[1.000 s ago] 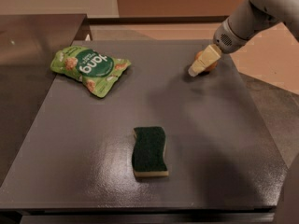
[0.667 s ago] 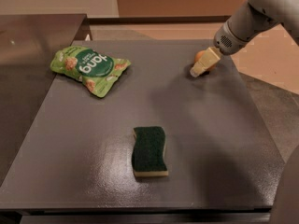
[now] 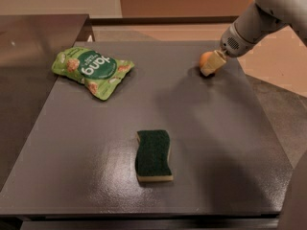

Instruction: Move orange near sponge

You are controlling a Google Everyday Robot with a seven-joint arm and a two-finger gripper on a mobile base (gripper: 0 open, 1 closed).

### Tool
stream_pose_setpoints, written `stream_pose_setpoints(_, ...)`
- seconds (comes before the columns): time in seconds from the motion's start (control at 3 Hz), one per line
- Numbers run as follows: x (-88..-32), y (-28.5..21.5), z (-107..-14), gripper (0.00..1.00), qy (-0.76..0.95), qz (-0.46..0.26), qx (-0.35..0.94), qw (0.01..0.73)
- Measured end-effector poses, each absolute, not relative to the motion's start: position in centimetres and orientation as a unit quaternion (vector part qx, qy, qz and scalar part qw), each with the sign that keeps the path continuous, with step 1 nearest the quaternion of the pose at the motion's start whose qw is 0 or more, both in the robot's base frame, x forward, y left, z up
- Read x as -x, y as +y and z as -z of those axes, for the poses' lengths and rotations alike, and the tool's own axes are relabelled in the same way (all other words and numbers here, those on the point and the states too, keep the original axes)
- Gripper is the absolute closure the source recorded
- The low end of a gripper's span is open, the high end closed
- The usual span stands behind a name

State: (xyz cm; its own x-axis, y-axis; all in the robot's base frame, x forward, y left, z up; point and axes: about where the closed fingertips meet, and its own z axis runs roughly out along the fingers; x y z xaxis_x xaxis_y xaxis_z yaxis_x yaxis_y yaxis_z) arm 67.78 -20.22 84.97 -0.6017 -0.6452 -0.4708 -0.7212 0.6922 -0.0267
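The orange (image 3: 205,58) sits at the far right of the grey table (image 3: 201,138), only its left part showing behind my gripper. My gripper (image 3: 211,65), cream-tipped on a white arm coming in from the upper right, is right at the orange and covers most of it. The sponge (image 3: 153,155), dark green on a pale yellow base, lies flat near the table's front middle, well apart from the orange and the gripper.
A light green snack bag (image 3: 91,71) lies at the far left of the table. A dark counter (image 3: 33,47) adjoins the table on the left. The floor drops away past the table's right edge (image 3: 268,128).
My gripper has partly closed at the far right of the table, and the orange now peeks out beside it. The sponge and the bag have not moved.
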Motion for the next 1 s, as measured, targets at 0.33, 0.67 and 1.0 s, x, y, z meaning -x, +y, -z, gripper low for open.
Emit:
stream_pose_setpoints(0.33, -66.6, -19.7, -86.4, 0.88, 0.877, -0.077, 0.406, 0.247)
stream_pose_setpoints(0.67, -63.4, -18.8, -88.3, 1.0, 0.848, -0.088, 0.451, 0.264)
stream_pose_setpoints(1.0, -58.8, -17.8, -89.4, 1.0, 0.808, -0.104, 0.514, 0.268)
